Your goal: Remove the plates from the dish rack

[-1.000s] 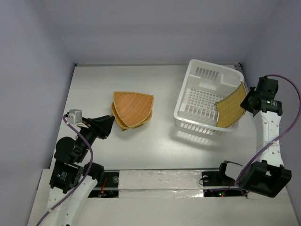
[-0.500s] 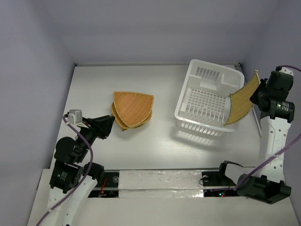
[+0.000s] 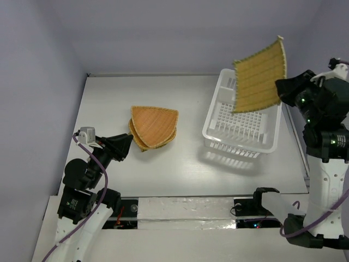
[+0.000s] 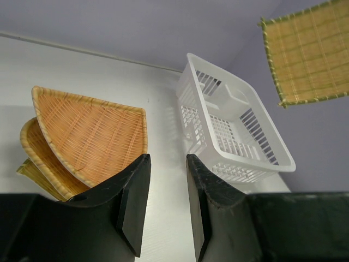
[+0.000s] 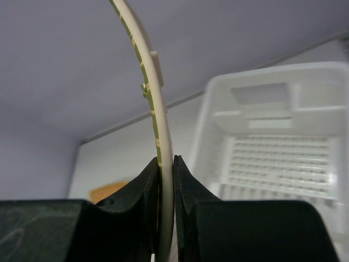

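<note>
Your right gripper (image 3: 280, 90) was clamped on one edge of the square plate (image 3: 259, 76). The jaws pinched the thin rim from both faces, with only the rim's thickness between them. The plate hung in the air, tipped up on edge, and its whole span reached out to the gripper's left. The dish rack (image 3: 240, 139) sat below the gripper and slightly to its left, clear of the plate. No other plate showed in the rack, so this looked like the last one to carry over.

The stacked plates (image 3: 154, 126) lay on the table (image 3: 109, 98) well off to that gripper's left. They were just ahead of your left gripper (image 3: 127, 144), whose jaws stood narrow with nothing between them.

An edge grip like this made the plate a long lever, so I judged that a quick swing could twist it or let it slip. The safer carry was a slow one, holding the height until the plate's low corner had passed the rack's wall. You would then roll the wrist so the plate came flat before lowering it. It was best to let its weight settle on the stack before parting the jaws. The left gripper sat close to the stack, so you would need to come in from the side away from it.
</note>
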Tool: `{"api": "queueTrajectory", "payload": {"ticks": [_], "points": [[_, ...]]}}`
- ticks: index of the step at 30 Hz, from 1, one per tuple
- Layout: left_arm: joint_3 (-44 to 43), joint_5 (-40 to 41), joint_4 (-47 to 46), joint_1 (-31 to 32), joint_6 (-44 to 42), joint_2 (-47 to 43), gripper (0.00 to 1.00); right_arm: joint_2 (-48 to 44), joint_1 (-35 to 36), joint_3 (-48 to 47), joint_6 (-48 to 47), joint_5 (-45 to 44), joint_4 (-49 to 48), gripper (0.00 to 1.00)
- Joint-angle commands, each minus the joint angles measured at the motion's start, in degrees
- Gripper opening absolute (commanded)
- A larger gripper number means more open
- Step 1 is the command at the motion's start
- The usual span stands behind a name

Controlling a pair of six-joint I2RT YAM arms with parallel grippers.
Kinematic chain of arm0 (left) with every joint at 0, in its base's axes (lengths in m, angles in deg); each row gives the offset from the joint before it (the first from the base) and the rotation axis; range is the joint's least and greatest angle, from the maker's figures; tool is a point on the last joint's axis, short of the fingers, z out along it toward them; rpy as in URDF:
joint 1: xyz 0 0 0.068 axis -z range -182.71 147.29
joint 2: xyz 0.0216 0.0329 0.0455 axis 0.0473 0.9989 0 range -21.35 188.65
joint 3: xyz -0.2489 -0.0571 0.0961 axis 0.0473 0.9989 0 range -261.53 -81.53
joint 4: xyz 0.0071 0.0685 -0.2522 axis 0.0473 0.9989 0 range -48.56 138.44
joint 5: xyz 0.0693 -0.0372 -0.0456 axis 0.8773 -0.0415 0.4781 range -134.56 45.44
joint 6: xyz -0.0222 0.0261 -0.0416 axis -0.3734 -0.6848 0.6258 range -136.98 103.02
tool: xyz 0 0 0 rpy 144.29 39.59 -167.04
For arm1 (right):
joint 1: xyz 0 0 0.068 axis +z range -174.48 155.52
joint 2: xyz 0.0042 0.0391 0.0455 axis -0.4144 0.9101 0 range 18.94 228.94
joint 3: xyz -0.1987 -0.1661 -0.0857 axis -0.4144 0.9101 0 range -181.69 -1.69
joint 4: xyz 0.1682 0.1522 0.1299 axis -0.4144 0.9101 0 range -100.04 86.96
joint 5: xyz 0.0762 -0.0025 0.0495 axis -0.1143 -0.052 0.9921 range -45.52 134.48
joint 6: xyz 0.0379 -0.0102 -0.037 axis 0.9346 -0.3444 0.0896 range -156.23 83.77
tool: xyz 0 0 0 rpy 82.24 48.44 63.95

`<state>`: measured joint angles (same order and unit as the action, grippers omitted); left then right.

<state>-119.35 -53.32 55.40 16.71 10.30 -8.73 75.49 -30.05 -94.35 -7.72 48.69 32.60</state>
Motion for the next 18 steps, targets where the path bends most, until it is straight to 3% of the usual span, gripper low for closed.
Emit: {"api": "queueTrajectory", "payload": {"ticks": [1, 4, 10, 14, 18], "points": [[0.73, 0.31, -3.06, 0.27, -0.13, 0.82, 0.29, -0.48, 9.93, 4.67, 10.84, 4.85, -15.62, 0.00], [0.56, 1.28, -2.71, 0.27, 0.05, 1.09, 0.29, 0.74, 19.43, 11.87, 17.09, 5.28, -29.83, 0.00], [0.29, 4.09, -1.83, 0.27, 0.40, -0.05, 0.29, 12.40, 35.15, 17.16, 22.81, 5.01, -45.76, 0.00], [0.12, 6.02, -1.39, 0.27, 0.75, -0.14, 0.29, 21.10, 38.77, 20.23, 29.73, 8.70, -62.00, 0.00], [0.03, 6.73, -1.13, 0.27, 0.92, 0.65, 0.29, 29.82, 40.63, 20.07, 33.45, 11.17, -69.69, 0.00]]}}
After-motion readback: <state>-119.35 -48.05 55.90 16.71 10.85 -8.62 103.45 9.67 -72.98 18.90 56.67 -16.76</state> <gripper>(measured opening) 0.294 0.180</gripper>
